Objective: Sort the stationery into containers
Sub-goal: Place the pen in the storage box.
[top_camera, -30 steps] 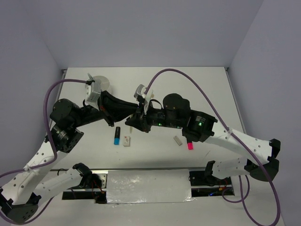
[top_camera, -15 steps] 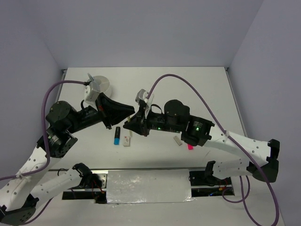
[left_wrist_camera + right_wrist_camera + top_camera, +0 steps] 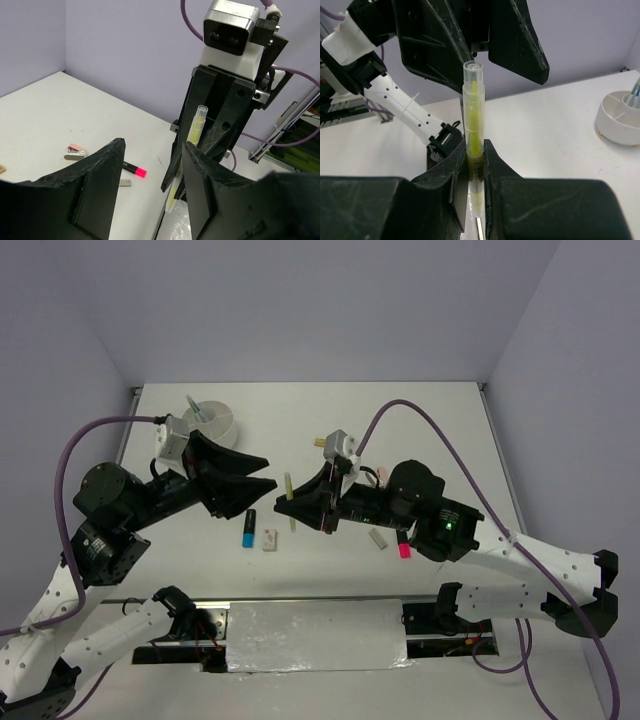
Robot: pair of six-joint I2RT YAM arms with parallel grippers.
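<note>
My right gripper [image 3: 298,503] is shut on the thin yellow-green stick [image 3: 290,500], which stands upright between its fingers [image 3: 473,115] above the middle of the table. My left gripper [image 3: 262,473] hangs open just to the left of it, apart from the stick [image 3: 195,127], with nothing in its jaws. On the table lie a blue-and-black marker [image 3: 248,528], a small white eraser [image 3: 270,537], a grey eraser [image 3: 378,538] and a pink highlighter [image 3: 403,550]. The round white cup [image 3: 214,421] with inner dividers stands at the back left and holds a thin pen [image 3: 634,95].
A small tan and grey eraser [image 3: 76,151] lies on the table in the left wrist view. Purple cables loop over both arms. Walls close in the table at the back and both sides. A white sheet [image 3: 315,635] lies at the near edge between the arm bases.
The left gripper opened and drew back to the left. The right gripper kept the stick and shifted slightly right and toward the near edge.
</note>
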